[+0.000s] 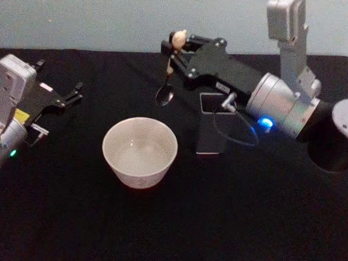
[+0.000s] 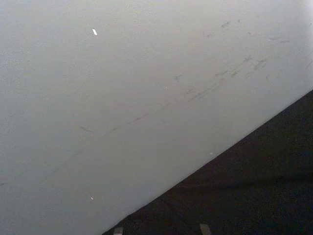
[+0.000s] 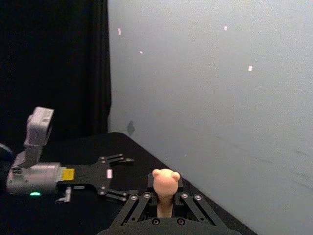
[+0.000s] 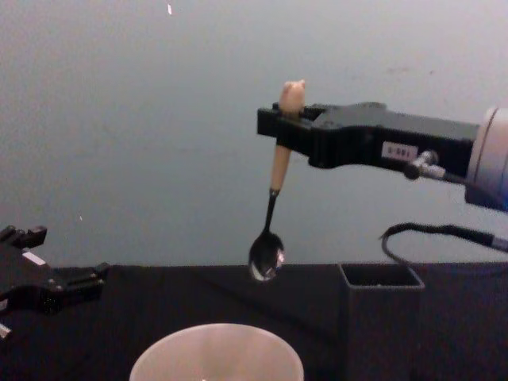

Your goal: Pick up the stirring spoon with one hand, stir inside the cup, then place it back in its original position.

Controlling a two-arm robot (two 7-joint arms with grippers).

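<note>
Stirring spoon (image 4: 274,190) aloft in right gripper (image 4: 278,127)

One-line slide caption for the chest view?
Right gripper holds the stirring spoon aloft, bowl down, beyond the cup, left of the dark holder; left gripper idle, open.

You'll find the stirring spoon (image 4: 278,175) in the air. It hangs nearly upright, bear head on top and shiny round bowl down, with its beige handle pinched in the right gripper (image 1: 178,47). It hangs beyond the far rim of the cup (image 1: 136,177), left of the holder (image 1: 212,136). The pale, wide cup stands mouth up. The dark grey, square-mouthed holder stands upright just to its right — slightly farther back.
</note>
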